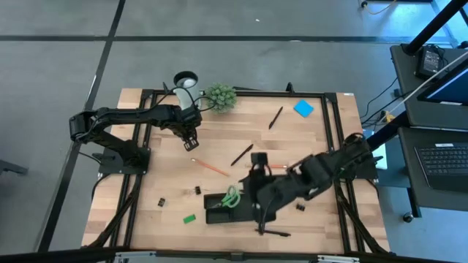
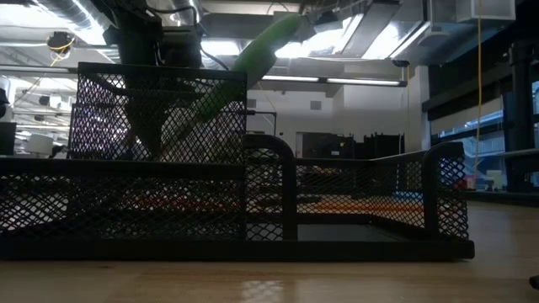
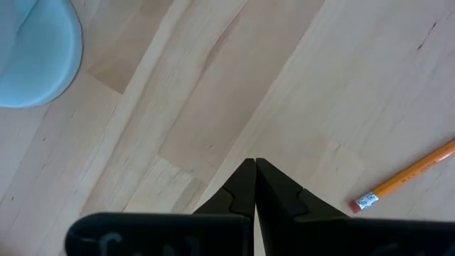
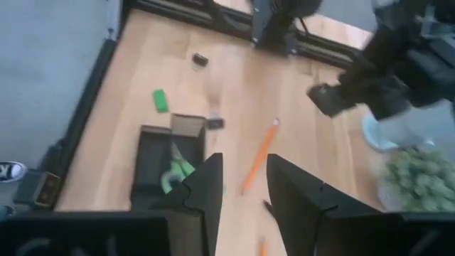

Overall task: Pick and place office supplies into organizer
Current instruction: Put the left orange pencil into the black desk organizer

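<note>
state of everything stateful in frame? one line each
left gripper: shut, empty, above bare table beside a pencil
right gripper: open, empty, raised over the table
scissors: standing tilted in the organizer, green handles up
cup: upright, at the far edge
sticky pad: flat on the table, not yet placed
eraser: loose on the table beside the organizer

Overhead shot is evenly lit, soft shadows under the arms on the table point(image 1: 307, 131). Low view is heavily backlit: ceiling lights point(image 2: 370, 82) glare in the far room, so the mesh organizer point(image 2: 160, 168) goes nearly silhouette. Right wrist view is motion-blurred; left wrist view is bright and mostly sharp.
</note>
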`<state>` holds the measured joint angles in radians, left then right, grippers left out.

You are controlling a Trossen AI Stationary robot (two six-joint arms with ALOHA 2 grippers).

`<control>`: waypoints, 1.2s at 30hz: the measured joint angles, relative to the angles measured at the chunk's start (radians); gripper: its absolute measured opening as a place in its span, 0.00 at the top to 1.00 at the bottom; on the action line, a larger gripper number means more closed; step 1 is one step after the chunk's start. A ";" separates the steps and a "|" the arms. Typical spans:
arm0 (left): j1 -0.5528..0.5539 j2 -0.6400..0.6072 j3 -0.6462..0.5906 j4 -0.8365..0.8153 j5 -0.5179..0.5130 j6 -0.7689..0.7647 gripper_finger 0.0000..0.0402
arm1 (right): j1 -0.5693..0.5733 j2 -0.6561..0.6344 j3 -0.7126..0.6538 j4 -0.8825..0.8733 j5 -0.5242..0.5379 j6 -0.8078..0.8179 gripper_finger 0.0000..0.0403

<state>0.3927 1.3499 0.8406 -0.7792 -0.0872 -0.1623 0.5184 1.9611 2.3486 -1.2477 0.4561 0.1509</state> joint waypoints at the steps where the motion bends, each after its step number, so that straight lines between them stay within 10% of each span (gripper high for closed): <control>1: 0.000 0.000 0.000 0.000 0.000 0.005 0.99 | -0.011 -0.011 0.000 -0.015 0.000 -0.004 0.72; 18: 0.000 0.000 0.000 -0.003 0.008 0.019 0.99 | -0.358 -0.140 -0.097 -0.023 -0.094 -0.178 0.72; 36: -0.026 0.000 0.000 0.000 -0.002 -0.010 0.93 | -0.595 -0.473 -1.207 1.064 -0.393 -0.249 0.72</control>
<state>0.3664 1.3499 0.8406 -0.7792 -0.0894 -0.1726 -0.0766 1.4880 1.1416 -0.1837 0.0629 -0.0978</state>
